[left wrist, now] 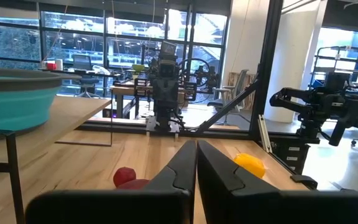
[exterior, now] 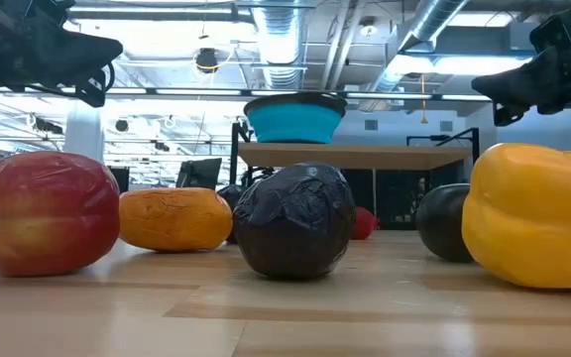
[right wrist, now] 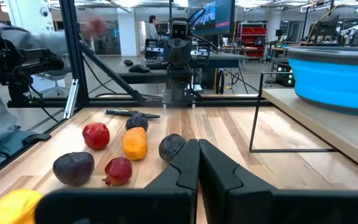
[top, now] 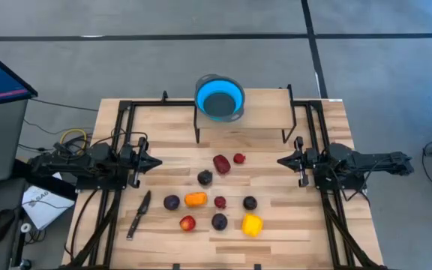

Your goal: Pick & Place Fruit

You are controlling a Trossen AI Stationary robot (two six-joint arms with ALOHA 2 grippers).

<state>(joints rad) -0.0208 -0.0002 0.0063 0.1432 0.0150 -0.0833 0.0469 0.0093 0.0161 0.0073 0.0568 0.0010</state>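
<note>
Several fruit lie scattered on the wooden table's middle: a red one (top: pixel 221 163), a dark purple one (top: pixel 205 178), an orange one (top: pixel 195 199), a yellow one (top: pixel 252 224) and a red-and-yellow one (top: pixel 187 223) among them. Each rests on its underside. My left gripper (top: pixel 156 162) hovers shut at the table's left side and points toward the fruit. My right gripper (top: pixel 280 160) hovers shut at the right side and faces it. Both stand clear of the fruit. In the wrist views the left gripper (left wrist: pixel 196 144) and the right gripper (right wrist: pixel 198 143) have nothing between their fingers.
A blue bowl (top: pixel 220 97) stands on a raised wooden shelf (top: pixel 261 112) at the table's far edge. A dark knife (top: pixel 139 214) lies near the front left, beside the fruit. Black frame rails (top: pixel 122 120) run along both sides of the table.
</note>
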